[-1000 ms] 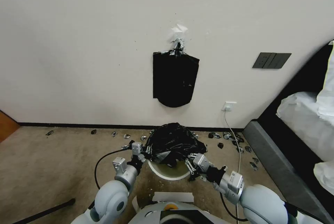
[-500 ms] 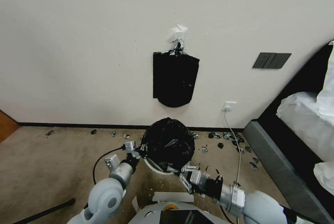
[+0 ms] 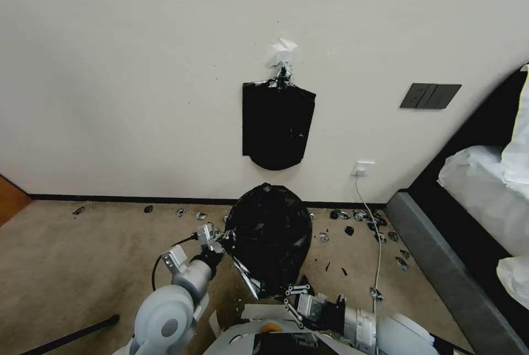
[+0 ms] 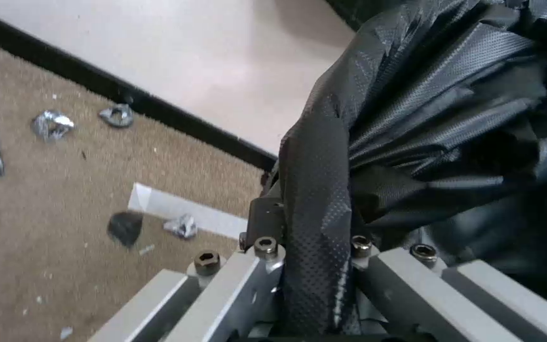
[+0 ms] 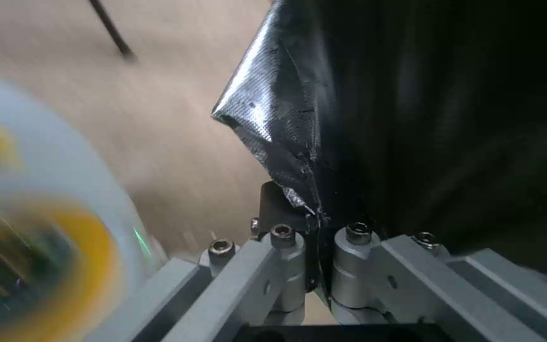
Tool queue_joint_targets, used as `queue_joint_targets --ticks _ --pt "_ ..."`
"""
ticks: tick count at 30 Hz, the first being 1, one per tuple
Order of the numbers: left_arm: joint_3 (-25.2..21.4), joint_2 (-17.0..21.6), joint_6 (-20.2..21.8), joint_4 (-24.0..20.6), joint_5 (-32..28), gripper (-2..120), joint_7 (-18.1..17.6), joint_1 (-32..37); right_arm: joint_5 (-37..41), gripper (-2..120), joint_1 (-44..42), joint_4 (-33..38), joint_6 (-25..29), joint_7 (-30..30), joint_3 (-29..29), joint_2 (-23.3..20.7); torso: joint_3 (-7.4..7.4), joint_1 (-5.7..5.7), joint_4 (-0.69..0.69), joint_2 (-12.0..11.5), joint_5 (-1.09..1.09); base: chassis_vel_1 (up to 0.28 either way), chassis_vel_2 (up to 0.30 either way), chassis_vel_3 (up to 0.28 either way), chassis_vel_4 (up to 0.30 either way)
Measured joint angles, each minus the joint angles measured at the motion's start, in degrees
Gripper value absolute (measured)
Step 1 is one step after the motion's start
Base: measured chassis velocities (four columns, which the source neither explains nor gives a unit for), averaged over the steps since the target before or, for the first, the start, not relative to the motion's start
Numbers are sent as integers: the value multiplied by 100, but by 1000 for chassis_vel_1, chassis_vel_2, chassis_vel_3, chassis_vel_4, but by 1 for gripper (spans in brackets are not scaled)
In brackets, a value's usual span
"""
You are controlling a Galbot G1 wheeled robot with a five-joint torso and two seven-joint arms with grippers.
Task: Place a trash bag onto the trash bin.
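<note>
- Right now the trash bag hangs ballooned between the two arms in front of the robot, a wide dark dome of crinkled black plastic with silvery glints, raised above the carpet near the wall.
- The bag covers the spot where the trash bin would stand, so I cannot tell how the bin's rim sits relative to the bag's mouth.
- On the bag's left edge, the left gripper is clamped on a gathered fold of plastic; its wrist view shows the film pinched between the closed fingers.
- Lower down, close to the robot's body, the right gripper is closed on the bag's near edge, with the film trapped between its fingers in its wrist view.
- Judging from this, the step in hand is spreading the mouth open and lowering it over the bin.
- To do that well, both grips should stay firm, and the two arms should keep the mouth taut and wider than the rim while descending evenly.
- Thin film like this will likely tear or slip if one arm pulls harder than the other.
- Beyond the work, a flat black pack of bags hangs on the wall, and small scraps litter the carpet along the skirting.
</note>
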Motion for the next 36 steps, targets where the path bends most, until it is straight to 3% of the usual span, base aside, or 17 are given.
queue_joint_targets --ticks 13,20,24,25,27,28,31,32,36 --pt "85 -33 71 -86 89 2 -110 137 78 3 140 -273 -141 309 -188 218 0 0 0 0 -1 0 0 0 0" --pt "-34 -16 -67 130 301 2 -119 -75 140 32 -51 -135 -168 411 -137 234 0 0 0 0 -2 0 0 0 0" --pt "-84 -1 -102 169 302 2 -127 -126 137 40 -91 -130 -150 411 -103 244 0 0 -1 0 -1 0 0 0 0" --pt "-124 13 -132 192 300 2 -134 -148 136 48 -119 -115 -135 422 -62 246 0 0 0 0 0 0 0 0 0" --pt "-140 18 -151 205 300 2 -136 -156 136 50 -137 -102 -130 435 -45 245 0 0 0 0 -1 0 0 0 0" --pt "-187 36 -268 278 362 2 -138 -182 180 62 -288 46 -129 509 70 214 0 0 0 0 0 0 0 0 0" --pt "-162 53 -403 376 635 2 -95 -196 349 68 -532 362 -239 592 220 169 0 0 1 0 0 0 0 0 0" --pt "-70 61 -539 487 991 2 12 -203 571 73 -794 739 -407 698 370 145 0 0 1 0 -2 0 0 0 0" --pt "134 46 -689 667 1594 2 150 -239 905 64 -1197 1371 -669 893 633 141 0 0 -1 0 -2 0 0 0 0"
